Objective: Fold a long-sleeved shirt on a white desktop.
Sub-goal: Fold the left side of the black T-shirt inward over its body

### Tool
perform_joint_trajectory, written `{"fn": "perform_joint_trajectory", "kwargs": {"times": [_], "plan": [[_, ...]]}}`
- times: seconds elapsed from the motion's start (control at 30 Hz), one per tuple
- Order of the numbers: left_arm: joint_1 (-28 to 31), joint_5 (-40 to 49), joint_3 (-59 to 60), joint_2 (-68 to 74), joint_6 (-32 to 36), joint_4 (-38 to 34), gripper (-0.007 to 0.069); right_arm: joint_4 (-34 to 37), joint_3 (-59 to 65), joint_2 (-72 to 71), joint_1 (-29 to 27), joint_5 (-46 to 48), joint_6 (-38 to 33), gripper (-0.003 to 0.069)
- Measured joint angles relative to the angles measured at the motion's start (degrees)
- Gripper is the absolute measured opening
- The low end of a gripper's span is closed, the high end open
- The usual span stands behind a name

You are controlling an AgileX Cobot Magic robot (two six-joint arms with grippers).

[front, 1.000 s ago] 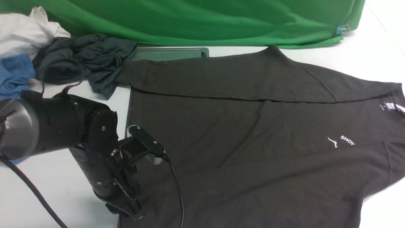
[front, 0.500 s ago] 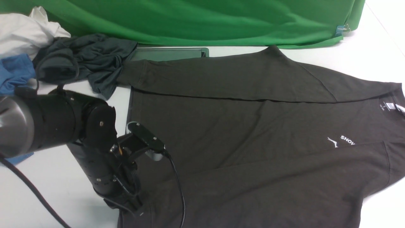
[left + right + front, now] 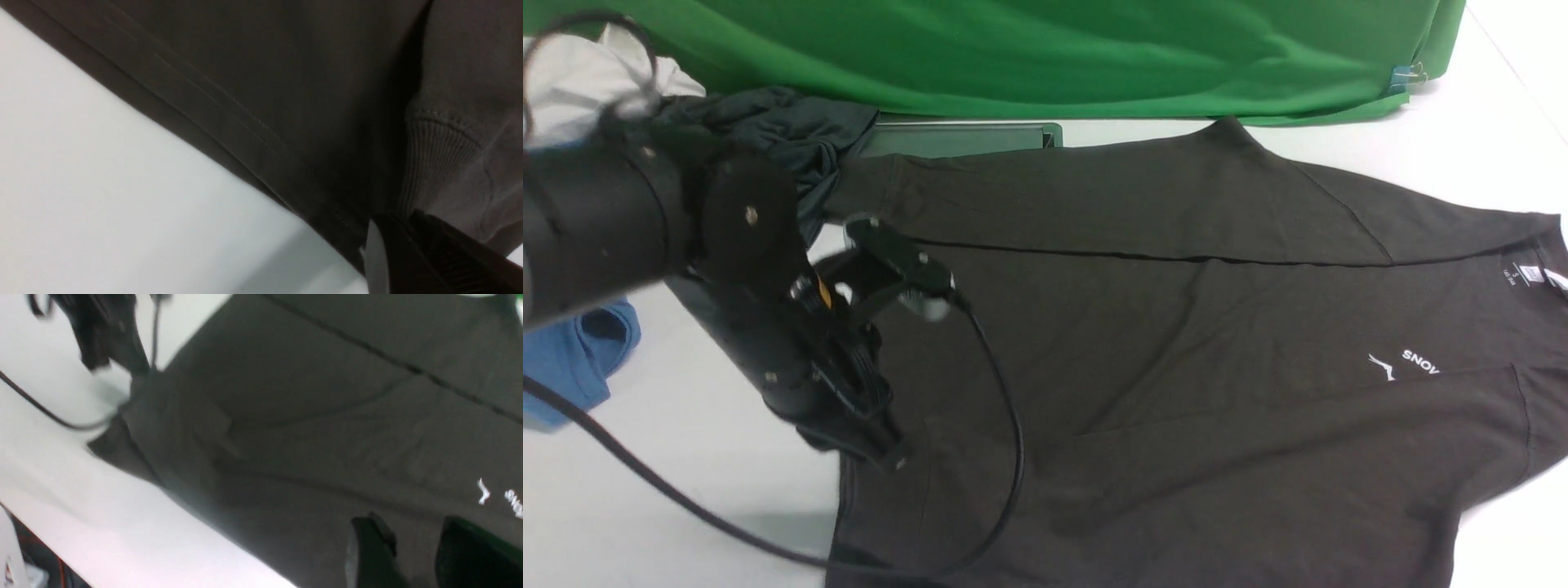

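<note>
The long-sleeved shirt (image 3: 1176,327) lies spread on the white desktop (image 3: 686,490), dark brownish-black, its white chest logo (image 3: 1405,363) toward the right. My left gripper (image 3: 882,457) is at the shirt's near-left corner. In the left wrist view the left gripper (image 3: 402,218) is shut on the ribbed cuff (image 3: 433,163), beside the stitched hem (image 3: 229,122). The right gripper (image 3: 412,526) shows only in its wrist view, open, hovering over the shirt (image 3: 327,416) near the logo (image 3: 502,496), nothing between its fingers.
A dark grey-teal garment (image 3: 784,131), a blue shirt (image 3: 572,359) and white cloth (image 3: 572,82) are piled at the far left. A green backdrop (image 3: 1054,49) runs along the back, the grey hatch (image 3: 956,139) before it. The left arm's cable (image 3: 1005,457) loops over the shirt.
The left gripper has shut on the cuff, and the left arm has risen and moved away from the near edge, drawing the sleeve's cuff with it. The rest of the shirt lies as before.
</note>
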Motion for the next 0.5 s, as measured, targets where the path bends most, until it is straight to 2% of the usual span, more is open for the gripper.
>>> {"fn": "perform_joint_trajectory", "kwargs": {"times": [0.27, 0.5], "plan": [[0.00, 3.67, -4.43, -0.26, -0.52, 0.18, 0.0034, -7.20, -0.02, 12.61, 0.00, -2.20, -3.00, 0.0239], [0.00, 8.98, -4.56, -0.38, -1.04, 0.18, 0.0032, -8.68, -0.02, 25.76, -0.06, -5.76, -12.30, 0.0311]]}}
